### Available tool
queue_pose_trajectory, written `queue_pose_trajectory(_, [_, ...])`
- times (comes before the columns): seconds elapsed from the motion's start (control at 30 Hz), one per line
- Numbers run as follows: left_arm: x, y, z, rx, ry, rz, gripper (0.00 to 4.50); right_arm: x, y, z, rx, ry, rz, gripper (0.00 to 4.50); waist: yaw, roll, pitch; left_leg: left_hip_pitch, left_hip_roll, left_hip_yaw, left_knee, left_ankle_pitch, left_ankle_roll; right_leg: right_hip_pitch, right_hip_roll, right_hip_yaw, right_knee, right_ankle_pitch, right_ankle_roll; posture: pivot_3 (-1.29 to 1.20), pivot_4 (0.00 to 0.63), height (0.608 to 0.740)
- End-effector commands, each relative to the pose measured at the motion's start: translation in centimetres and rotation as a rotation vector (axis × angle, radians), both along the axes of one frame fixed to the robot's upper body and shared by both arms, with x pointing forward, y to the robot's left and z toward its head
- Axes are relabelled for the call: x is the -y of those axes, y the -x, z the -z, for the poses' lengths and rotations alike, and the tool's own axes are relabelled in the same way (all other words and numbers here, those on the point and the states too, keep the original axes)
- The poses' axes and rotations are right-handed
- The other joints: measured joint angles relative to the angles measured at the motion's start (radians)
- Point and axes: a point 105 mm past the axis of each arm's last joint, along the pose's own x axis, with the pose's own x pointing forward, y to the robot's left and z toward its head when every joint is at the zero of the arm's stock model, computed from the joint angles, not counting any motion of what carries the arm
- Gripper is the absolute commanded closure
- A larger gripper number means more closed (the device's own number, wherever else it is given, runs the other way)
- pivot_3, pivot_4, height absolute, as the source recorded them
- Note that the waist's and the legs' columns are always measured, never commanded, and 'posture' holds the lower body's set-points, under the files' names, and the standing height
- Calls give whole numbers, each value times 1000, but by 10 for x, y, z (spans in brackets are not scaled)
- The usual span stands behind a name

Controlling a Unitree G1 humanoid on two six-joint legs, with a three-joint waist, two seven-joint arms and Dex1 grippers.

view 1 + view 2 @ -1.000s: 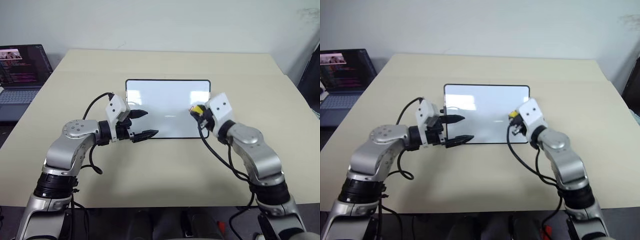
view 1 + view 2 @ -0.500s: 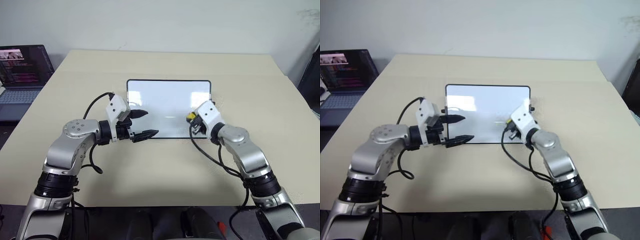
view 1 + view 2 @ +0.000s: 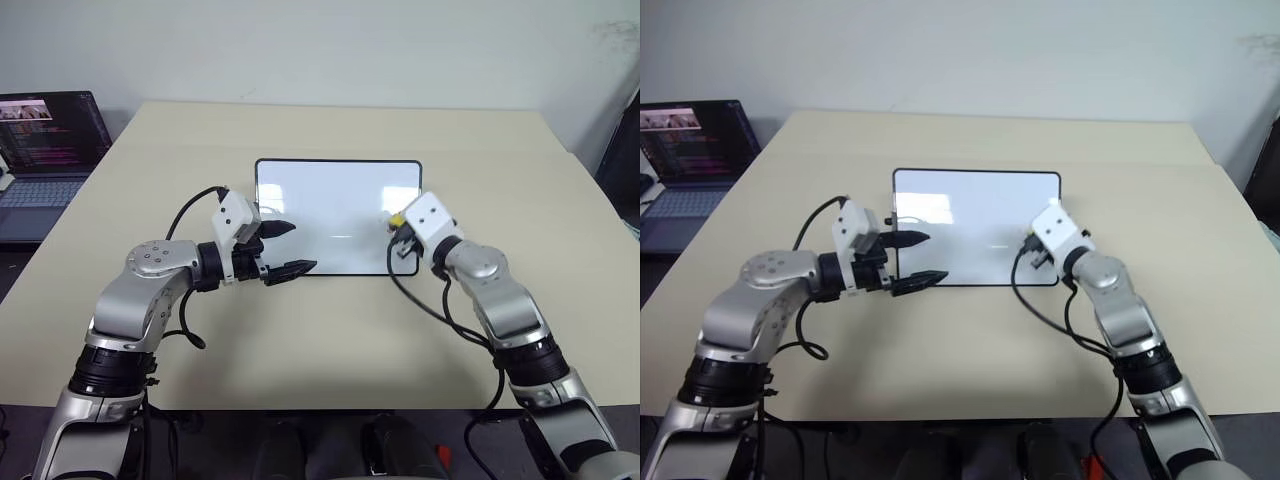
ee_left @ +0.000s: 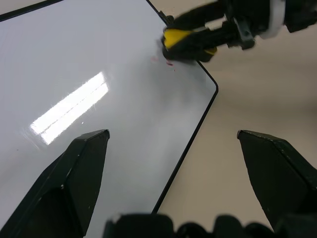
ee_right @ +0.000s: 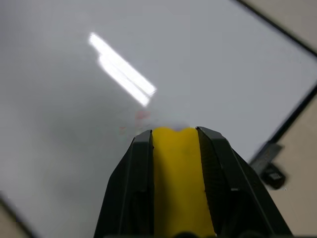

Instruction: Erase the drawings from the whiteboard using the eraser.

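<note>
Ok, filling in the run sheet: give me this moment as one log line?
right pincer: shut on eraser | eraser: on whiteboard, right edge | red traces: faint | left pincer: open, idle

Setting: office or lab room | plain pale wall (image 3: 330, 45) | bare beige surface (image 3: 330, 340) | open laptop (image 3: 45, 150) glowing with code at its left edge

Whiteboard (image 3: 330, 205) centre of table (image 3: 300, 330); eraser (image 3: 397, 219) at its right edge; laptop (image 3: 45, 150) far left.

Silver arms, white wrist blocks, black cables.
</note>
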Motion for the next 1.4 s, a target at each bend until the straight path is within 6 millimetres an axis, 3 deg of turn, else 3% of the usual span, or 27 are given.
queue_pose_trajectory(0.03, [2, 3, -13, 53, 14, 13, 0, -5, 8, 20, -84, 45, -39, 3534, -3, 0, 0, 1, 0, 0, 0, 0, 0, 0, 0, 0, 0, 0, 0, 0, 150, 740])
queue_pose_trajectory(0.1, [1, 2, -13, 53, 13, 12, 0, -1, -1, 11, -21, 51, 9, 3534, -4, 0, 0, 2, 0, 0, 0, 0, 0, 0, 0, 0, 1, 0, 0, 0, 150, 740])
queue_pose_trajectory(0.23, [2, 3, -13, 51, 13, 10, 0, 9, -24, -25, 189, 53, 136, 3534, -6, 0, 0, 2, 0, 1, 1, 1, 0, 1, 1, 1, 1, 1, -1, 0, 150, 740])
queue_pose_trajectory(0.3, [1, 3, -12, 48, 12, 10, 0, 7, -27, -30, 205, 30, 140, 3534, -3, 0, 0, 2, 0, 1, 1, 1, 0, 1, 1, 1, 1, 1, -1, 0, 150, 740])
queue_pose_trajectory(0.47, [1, 3, -12, 49, 13, 9, 0, 1, -23, -14, 111, 38, 92, 3534, -1, 0, 0, 1, 0, 1, 0, 1, 0, 1, 1, 1, 0, 1, -2, 0, 150, 740])
queue_pose_trajectory(0.57, [0, 3, -12, 50, 13, 7, 0, -9, -5, 12, -29, 82, -32, 3534, 0, 0, 0, 1, 0, 1, 0, 1, 0, 1, 0, 1, 0, 2, -2, 0, 150, 740])
queue_pose_trajectory(0.63, [0, 3, -12, 51, 12, 6, 0, -12, 1, 17, -55, 92, -68, 3534, -1, 0, 0, 2, 0, 0, 0, 1, 0, 1, 1, 0, 0, 1, -2, 0, 150, 740])
queue_pose_trajectory(0.7, [0, 3, -12, 51, 13, 6, 0, -13, -2, 11, -24, 80, -50, 3534, -4, 0, 0, 2, 0, 1, 0, 1, 0, 1, 1, 1, 0, 1, -2, 0, 150, 740])
queue_pose_trajectory(0.87, [2, 4, -12, 50, 14, 9, 0, -2, -28, -30, 169, -11, 106, 3534, -7, 0, 0, 3, 0, 1, 0, 1, 0, 1, 1, 1, 1, 2, -2, 0, 150, 740])
queue_pose_trajectory(0.97, [2, 4, -12, 48, 13, 10, 0, -1, -32, -41, 215, -36, 132, 3534, -1, 0, 0, 2, 0, 1, 0, 2, 0, 1, 1, 1, 1, 2, -2, 0, 150, 740])
queue_pose_trajectory(1.07, [1, 3, -12, 50, 14, 8, 0, -5, -29, -28, 150, -23, 94, 3534, 0, 0, 0, 0, 0, 1, -1, 1, 0, 0, 0, 0, 0, 2, -2, 0, 150, 740])
queue_pose_trajectory(1.27, [-2, 3, -11, 51, 13, 0, 0, -20, -2, 12, -10, 30, -45, 3534, -1, 0, 0, 1, 0, 0, -1, 1, 0, 0, 0, 0, -1, 2, -2, 0, 150, 740])
queue_pose_trajectory(1.4, [0, 3, -11, 50, 15, 3, 0, -9, -9, -2, 59, -5, 32, 3534, -1, 0, 0, 1, 0, 1, -1, 1, 0, 0, 1, 0, 0, 2, -2, 0, 150, 740])
